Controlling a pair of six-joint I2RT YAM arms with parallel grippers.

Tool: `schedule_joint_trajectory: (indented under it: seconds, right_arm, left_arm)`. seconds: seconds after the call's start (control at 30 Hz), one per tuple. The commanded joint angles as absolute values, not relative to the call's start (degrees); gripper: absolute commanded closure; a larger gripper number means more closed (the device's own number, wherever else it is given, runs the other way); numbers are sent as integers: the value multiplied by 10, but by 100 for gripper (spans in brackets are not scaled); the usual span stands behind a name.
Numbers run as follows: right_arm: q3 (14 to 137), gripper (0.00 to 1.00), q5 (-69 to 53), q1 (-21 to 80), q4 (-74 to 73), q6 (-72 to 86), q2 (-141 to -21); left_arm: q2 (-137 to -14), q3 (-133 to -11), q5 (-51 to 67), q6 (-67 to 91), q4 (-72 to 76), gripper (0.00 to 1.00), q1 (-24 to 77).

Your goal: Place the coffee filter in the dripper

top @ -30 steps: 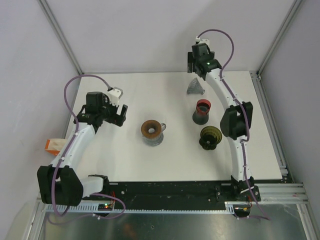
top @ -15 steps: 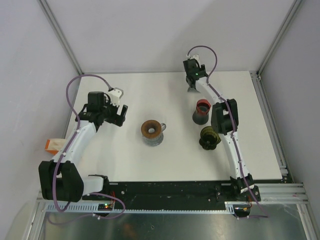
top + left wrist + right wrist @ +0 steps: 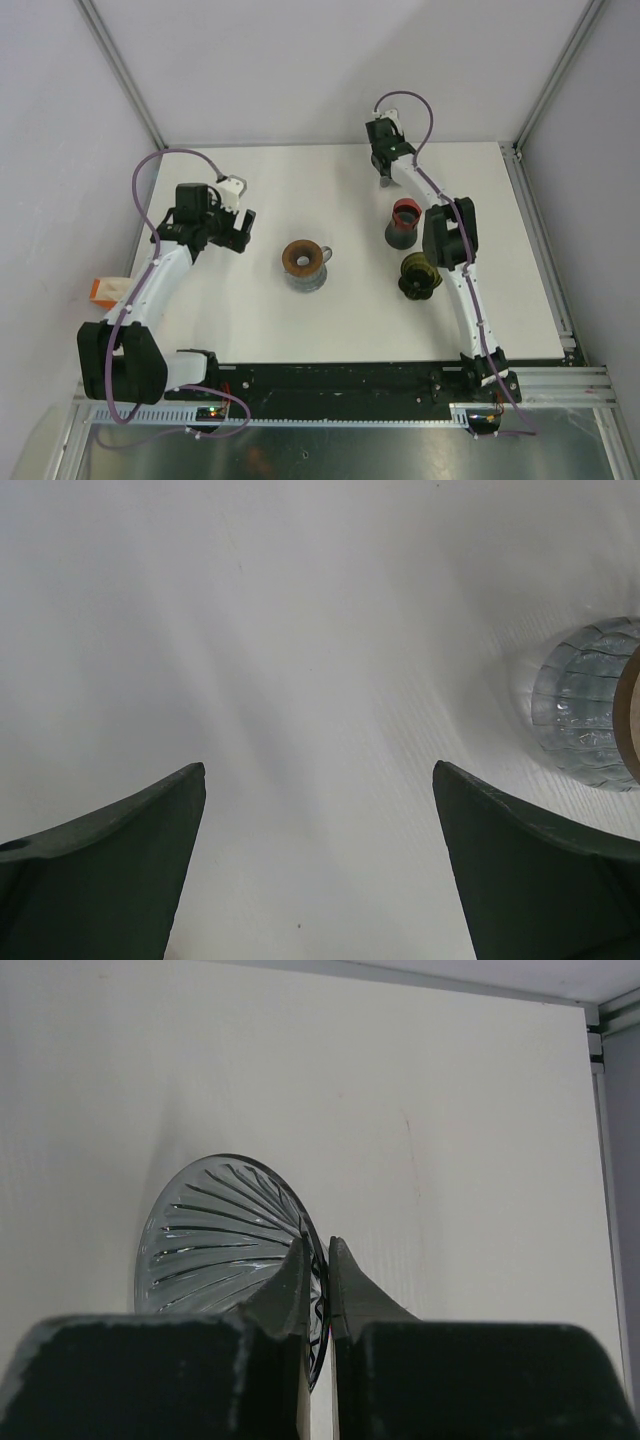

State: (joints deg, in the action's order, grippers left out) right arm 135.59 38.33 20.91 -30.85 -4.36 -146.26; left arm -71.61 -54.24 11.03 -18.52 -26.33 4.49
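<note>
A radiating ribbed pattern is shown on the smoky grey dripper (image 3: 220,1235). Right of the gridded clear cup (image 3: 305,265) (lined in brown) on the white table (image 3: 250,320), a red-rimmed black dripper (image 3: 404,222) and a fluted dark olive dripper (image 3: 420,275) are seen.

no readable text, labels or numbers
</note>
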Motion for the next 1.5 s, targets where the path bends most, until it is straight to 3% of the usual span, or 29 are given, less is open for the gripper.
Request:
schedule_joint_trajectory:
  seconds: [0.0,0.2,0.57,0.8,1.07,1.47]
  right_arm:
    - [1352,100,392,211,-302,-36,-1393]
    - [1332,100,304,205,-295,8,-1296]
    - [1278,100,2,227,-328,115,-1155]
    - [1152,100,-196,292,-283,190,-1093]
    - [1042,100,-232,366,-222,220,-1042]
    - [929,100,-242,391,-167,244,-997]
  left_arm:
    - [-697,-567,103,-198,-260,0,44]
    - [-687,-575,99,-204,-262,0,44]
    - [-674,-647,172,-177,-299,0,47]
    - [-668,-733,241,-100,-321,4,54]
    - [-680,-772,334,26,-323,12,71]
    - [-719,-723,230,9,-323,18,143]
